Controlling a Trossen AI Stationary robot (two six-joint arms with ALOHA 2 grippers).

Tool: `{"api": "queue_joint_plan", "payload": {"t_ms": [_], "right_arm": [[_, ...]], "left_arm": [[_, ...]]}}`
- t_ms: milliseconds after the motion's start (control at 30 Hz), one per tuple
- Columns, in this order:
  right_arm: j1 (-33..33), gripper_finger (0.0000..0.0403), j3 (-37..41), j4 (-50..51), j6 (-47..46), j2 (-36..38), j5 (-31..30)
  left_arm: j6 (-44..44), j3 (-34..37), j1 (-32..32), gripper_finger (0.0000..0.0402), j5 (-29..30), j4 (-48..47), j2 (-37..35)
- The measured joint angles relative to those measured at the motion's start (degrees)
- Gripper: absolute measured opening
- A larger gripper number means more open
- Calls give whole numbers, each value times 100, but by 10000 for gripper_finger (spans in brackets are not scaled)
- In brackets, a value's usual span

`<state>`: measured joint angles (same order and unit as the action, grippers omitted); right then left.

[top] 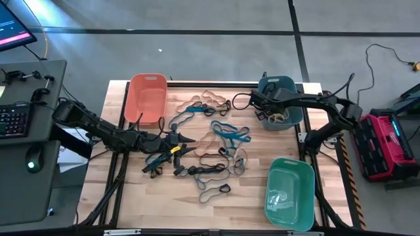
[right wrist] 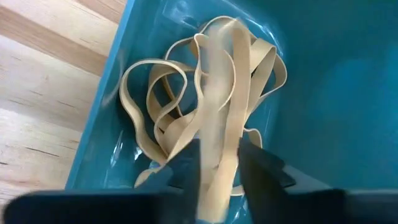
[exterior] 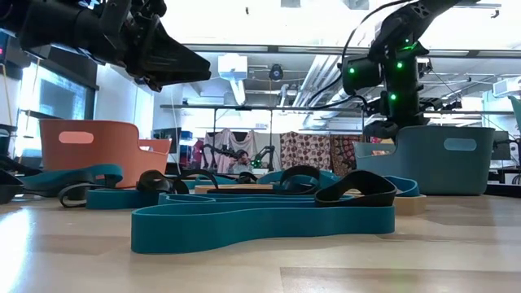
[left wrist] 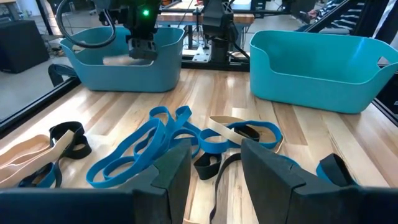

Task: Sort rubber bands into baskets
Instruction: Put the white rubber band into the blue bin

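Note:
Tan, blue and black rubber bands (top: 210,147) lie in a loose pile mid-table. Three baskets stand on the wood: orange (top: 147,98) far left, dark teal (top: 286,92) far right, green (top: 290,193) near right. My right gripper (right wrist: 219,168) hangs over the dark teal basket, pointing steeply down and open. A blurred tan band (right wrist: 221,106) runs between its fingers, above several tan bands (right wrist: 155,106) on the basket's floor. My left gripper (left wrist: 214,174) is open and empty, hovering nearly level above the pile's left side (top: 187,141). My right gripper has the blurred tan band's strands (right wrist: 219,146) in the gap between its two fingers (right wrist: 264,168), which point down into the dark teal basket. I cannot tell whether the fingers touch the band. Its far end reaches down to the bands on the basket's floor.
A keyboard and mouse sit on a grey side table (top: 26,131) left of the workbench. A red device (top: 387,141) and cables lie on the floor to the right. Bare wood (top: 131,196) runs along the near edge, left of the green basket.

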<state>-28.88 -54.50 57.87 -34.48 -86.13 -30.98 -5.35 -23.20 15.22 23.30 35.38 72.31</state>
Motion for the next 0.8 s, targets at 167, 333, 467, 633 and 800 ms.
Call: {"api": "queue_joint_plan", "payload": {"t_ms": [167,333,467,633,800], "right_arm": [[2,155,-25,31,-2,0,0],[31,165,-231,151,40,93,-12],[261,132,-369,-38,389,461,-178],[727,56,-359,-786,668,1119,-75],[1366,9,-88,-1813,969,1462,168]], "left_arm": [[-1,0,0,134,-1,0,0],[-1,0,0,134,1,2,0],[-1,-2,-19,134,1,2,0],[-14,-2,-130,134,-6,1,-2],[-33,-4,-258,133,-26,-129,-4]]}}
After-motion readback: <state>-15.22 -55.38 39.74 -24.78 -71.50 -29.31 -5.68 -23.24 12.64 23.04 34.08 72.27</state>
